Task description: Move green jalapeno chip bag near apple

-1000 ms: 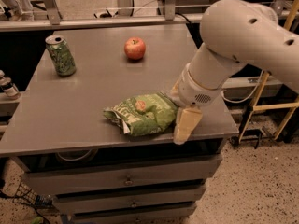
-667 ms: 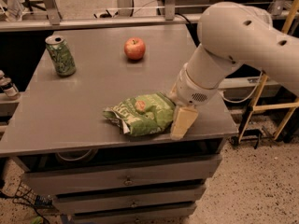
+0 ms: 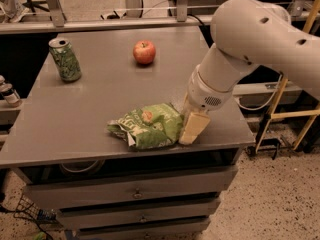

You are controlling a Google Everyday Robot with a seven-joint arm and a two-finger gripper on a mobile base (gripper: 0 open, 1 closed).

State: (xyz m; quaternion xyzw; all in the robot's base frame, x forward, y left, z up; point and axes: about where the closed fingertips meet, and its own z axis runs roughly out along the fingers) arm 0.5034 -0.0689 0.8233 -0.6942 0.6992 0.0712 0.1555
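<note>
The green jalapeno chip bag [image 3: 148, 127] lies crumpled near the front edge of the grey table [image 3: 100, 94], right of centre. The apple [image 3: 144, 52], small and red, sits at the back middle of the table, well apart from the bag. My gripper [image 3: 189, 132] hangs from the big white arm [image 3: 250, 44] and sits low at the bag's right edge, touching it. Part of the gripper is hidden behind the bag and the wrist.
A green patterned soda can [image 3: 65, 59] stands at the back left of the table. Drawers [image 3: 135, 194] are under the table top. A yellow frame [image 3: 280, 109] stands to the right, and a shelf with small bottles [image 3: 9, 94] is at the left.
My gripper has shifted slightly left, closer against the bag's right edge. The bag has shifted slightly left and toward the front; the apple and can have stayed in place.
</note>
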